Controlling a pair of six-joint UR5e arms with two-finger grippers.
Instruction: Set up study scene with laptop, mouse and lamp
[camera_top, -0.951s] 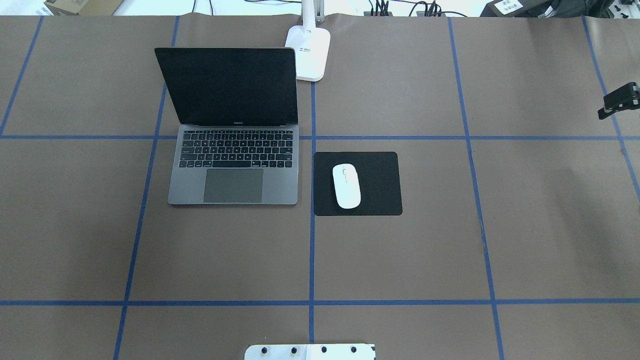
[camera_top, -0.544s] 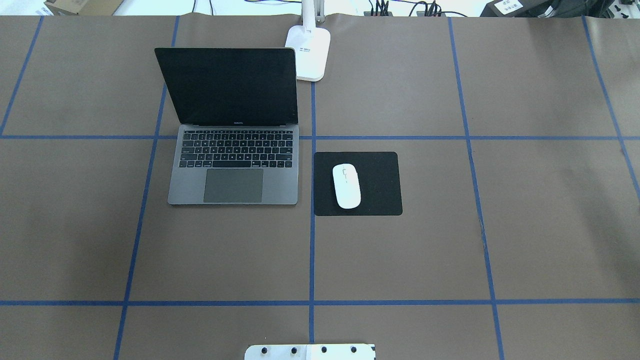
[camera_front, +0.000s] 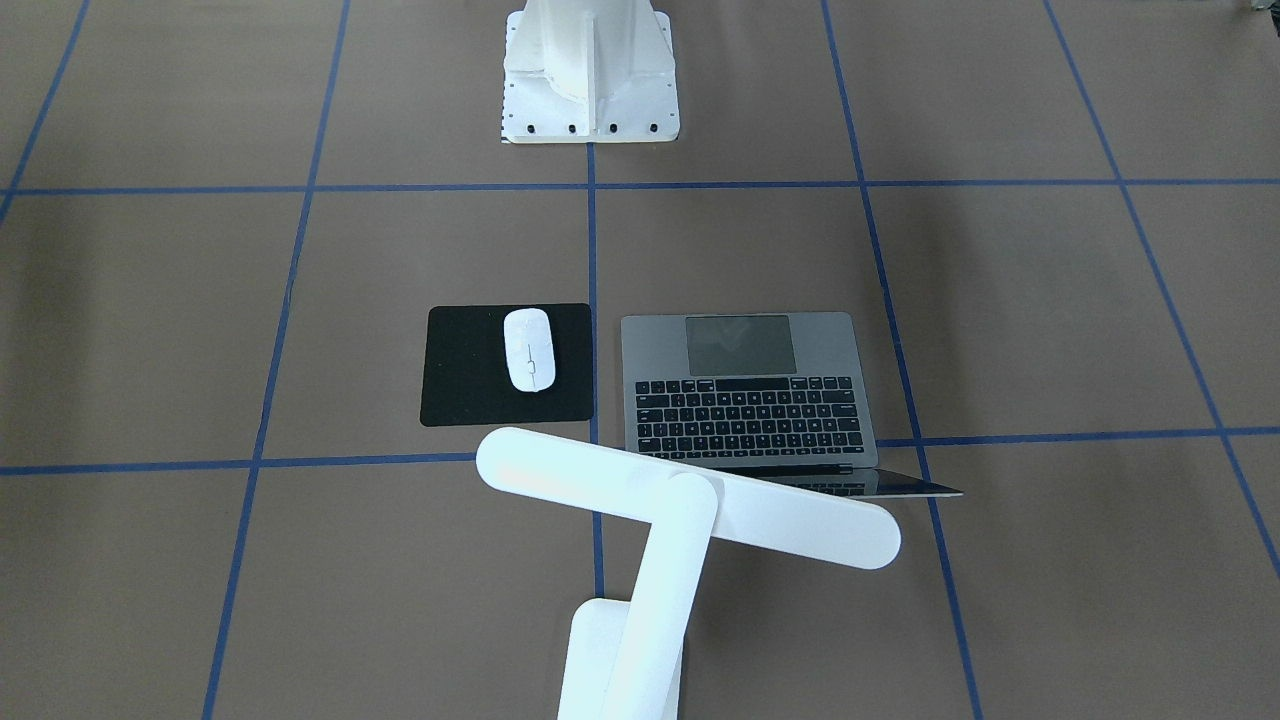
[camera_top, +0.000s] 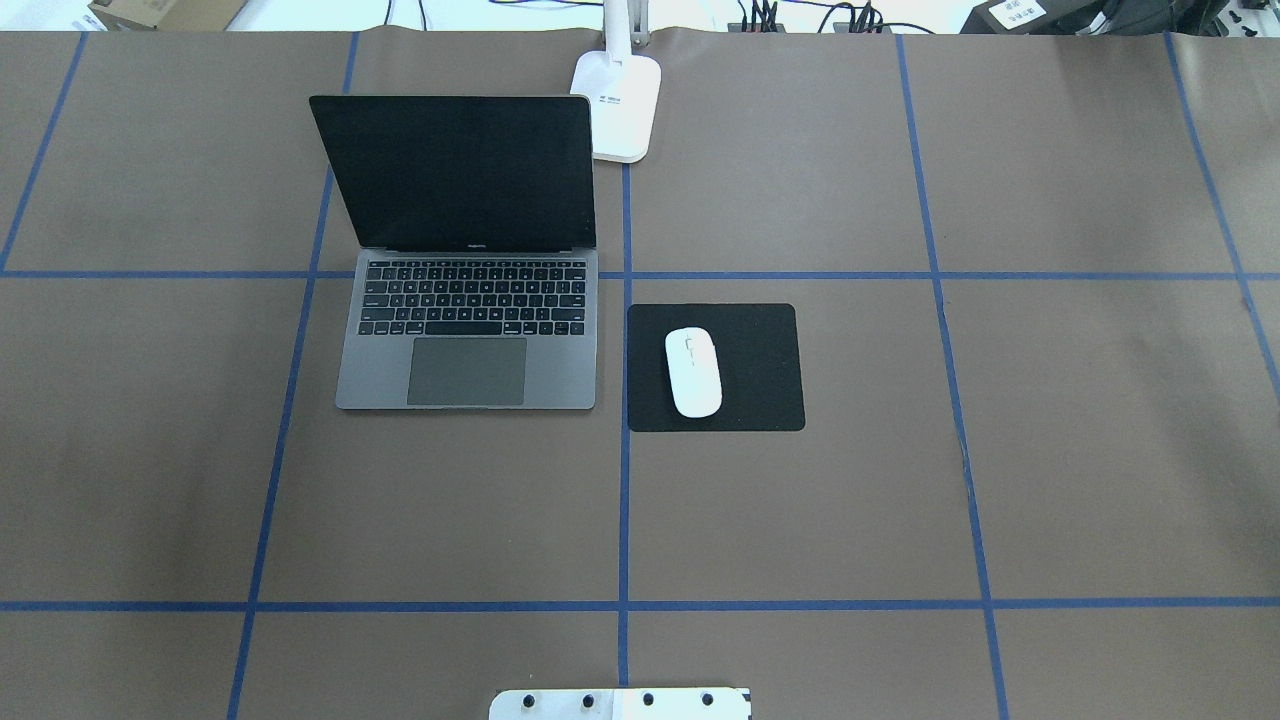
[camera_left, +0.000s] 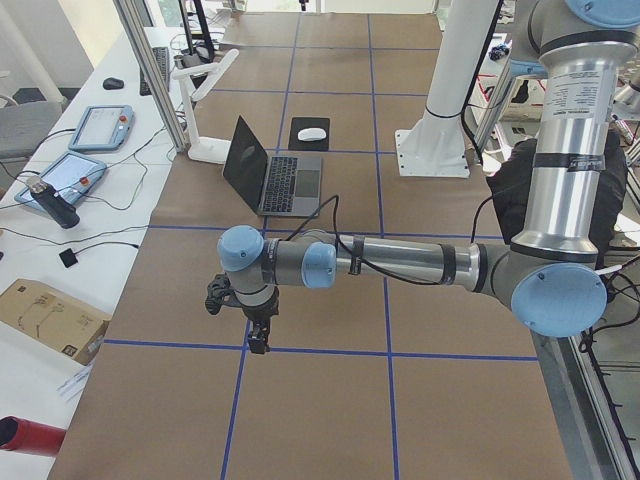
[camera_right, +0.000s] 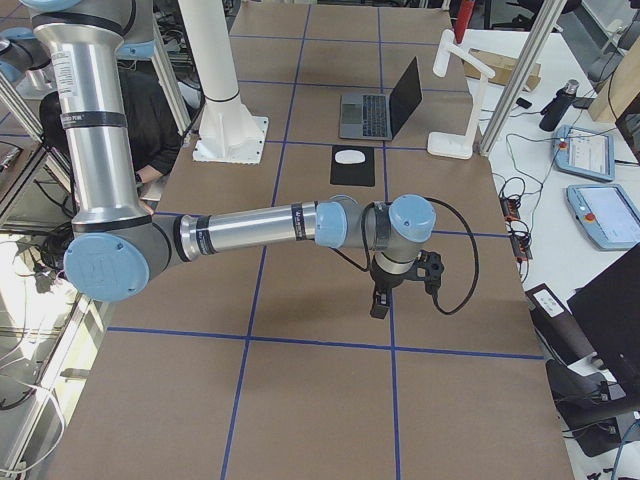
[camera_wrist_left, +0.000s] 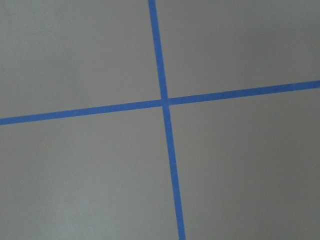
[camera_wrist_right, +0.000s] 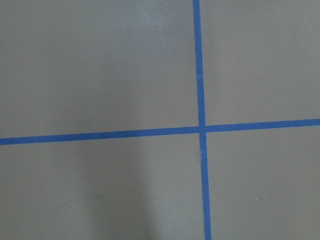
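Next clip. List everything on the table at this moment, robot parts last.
laptop: one, grey, open with a dark screen, left of centre.
mat: one, black, beside the laptop on its right.
mouse: one, white, on the mat.
lamp: one, white, base at the far edge by the laptop's screen.
pedestal: one, white, near edge, centre.
table: one, brown with a blue tape grid.
left gripper: one, black, above a tape crossing; open.
right gripper: one, black, also above a tape crossing; open.

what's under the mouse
The mouse lies on a black rectangular mat, which lies flat on the brown table. The patch of mat directly beneath the mouse is covered.
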